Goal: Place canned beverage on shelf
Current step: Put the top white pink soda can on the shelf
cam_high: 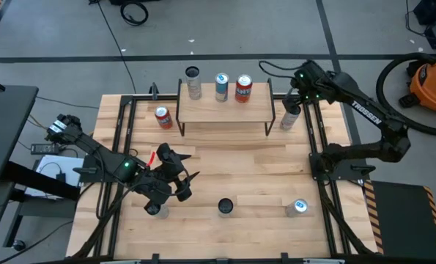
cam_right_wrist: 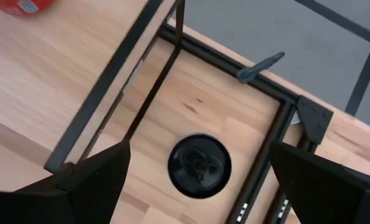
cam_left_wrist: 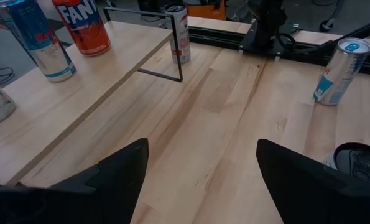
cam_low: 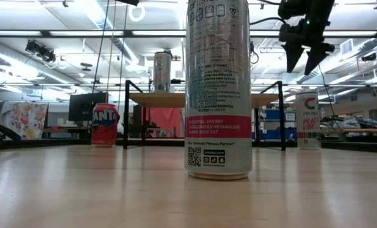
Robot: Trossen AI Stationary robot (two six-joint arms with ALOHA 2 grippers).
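The table (cam_high: 232, 169) is a light-wood surface framed by black rails. The shelf (cam_high: 225, 110) stands at its far middle, to the left of the right tool and well beyond the left tool.

Three cans stand on the shelf: a silver can (cam_high: 193, 82) at its left end, a blue-and-white can (cam_high: 221, 86) in the middle, and an orange can (cam_high: 243, 89) beside that.

The right tool (cam_high: 294, 99) hangs over the table's far right corner, just off the shelf's right end. Its fingers are spread wide and hold nothing. Directly beneath it, between the shelf leg and the table rail, stands a white can (cam_right_wrist: 199, 165) with a dark top, upright and untouched.

The left tool (cam_high: 175, 178) is high over the near left part of the table, fingers spread wide and empty, pointing toward the shelf.

Other cans on the table:
- a red can (cam_high: 163, 117) just left of the shelf, beyond the left tool;
- a dark-topped can (cam_high: 155, 208) just by the left arm's wrist;
- a tall can (cam_high: 226, 207) near the front edge, right of the left tool;
- a blue-topped can (cam_high: 299, 207) further right, well apart from both tools.
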